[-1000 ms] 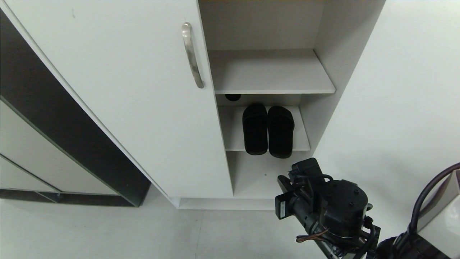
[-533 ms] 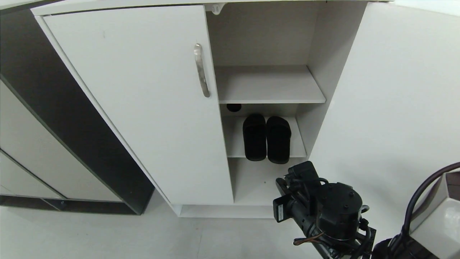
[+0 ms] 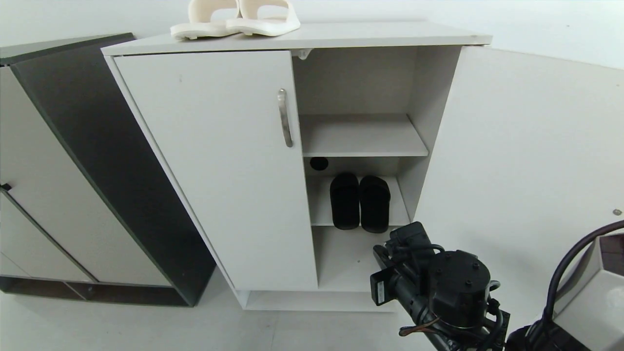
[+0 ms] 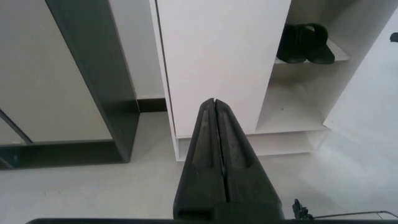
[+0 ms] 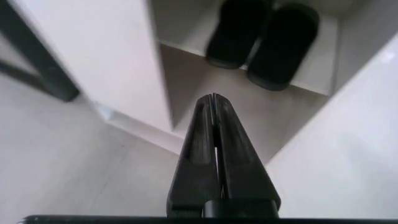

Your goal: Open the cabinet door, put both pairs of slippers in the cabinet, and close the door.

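A pair of black slippers point(image 3: 360, 202) point(image 4: 305, 43) point(image 5: 261, 43) lies side by side on the middle shelf of the white cabinet point(image 3: 341, 35). A pair of cream slippers point(image 3: 234, 19) rests on the cabinet's top. The right door point(image 3: 512, 146) stands swung wide open; the left door point(image 3: 219, 161) with its metal handle point(image 3: 285, 118) is closed. My right gripper point(image 3: 408, 233) point(image 5: 213, 99) hangs shut and empty in front of the bottom compartment, just below the black slippers. My left gripper point(image 4: 214, 102) is shut and empty, low above the floor in front of the closed left door.
A dark grey and white cabinet point(image 3: 97, 146) point(image 4: 93, 74) stands to the left of the white cabinet, with a gap between them. The upper shelf point(image 3: 363, 136) and bottom compartment point(image 3: 346, 263) hold nothing. Pale floor point(image 3: 146, 326) stretches in front.
The head camera has pulled back and tilted up, so the cabinet's top and the cream slippers have come into view. The black slippers and my right arm have not visibly moved.
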